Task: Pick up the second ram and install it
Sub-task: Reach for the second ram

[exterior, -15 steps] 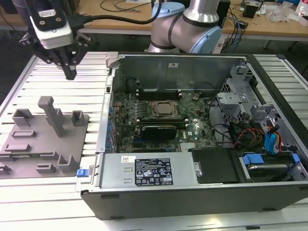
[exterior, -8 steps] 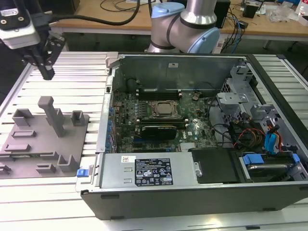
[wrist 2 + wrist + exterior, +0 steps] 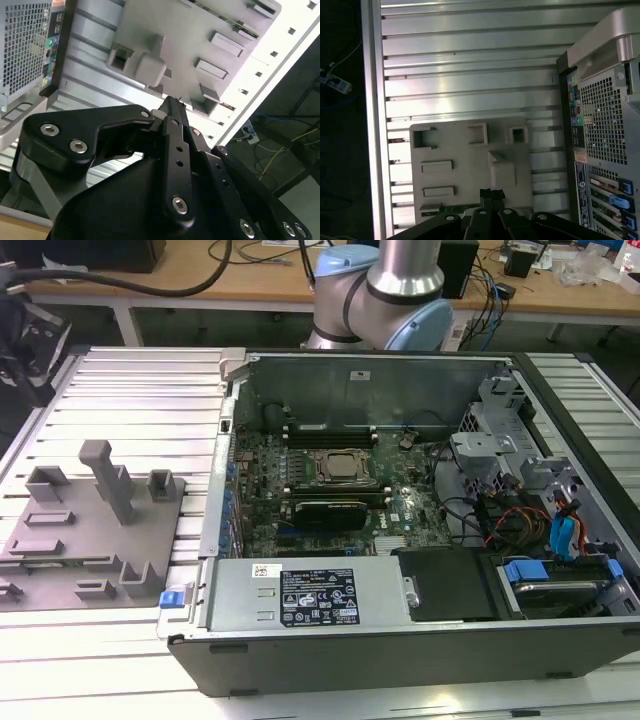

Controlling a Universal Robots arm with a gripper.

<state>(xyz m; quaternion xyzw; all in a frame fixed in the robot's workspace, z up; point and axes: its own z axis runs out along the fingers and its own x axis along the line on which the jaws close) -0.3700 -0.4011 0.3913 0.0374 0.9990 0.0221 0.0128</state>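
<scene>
One thin green strip, the second ram [image 3: 445, 208], is seen in the first wrist view lying across the middle of the grey fixture plate [image 3: 470, 150], partly covered by the black body of the gripper [image 3: 491, 192]. In the second wrist view a green sliver with small dark marks is made out across the same plate, though little of it can be told. The ram is not held: it rests on the plate, to one side of the fingertips [image 3: 486, 194] and apart from them.

The jaws are seen pressed together in both wrist views, with only a thin dark line between them and nothing clamped. The gripper is poised above the plate, near where the ram lies.

Raised blocks and rectangular pockets are moulded into the plate, which is set on a slatted aluminium table [image 3: 470, 50]. In the exterior view the plate is found at the exterior view's left, just beside an open computer case [image 3: 400, 660]. Within the case a green motherboard [image 3: 400, 510] is laid flat, with the square silver CPU socket [image 3: 338, 466] near its middle and long black memory slots [image 3: 330, 430] beyond it. A grey power supply [image 3: 310, 595] is mounted along the case's near wall. The robot arm's base [image 3: 395, 290] is seen behind the case
</scene>
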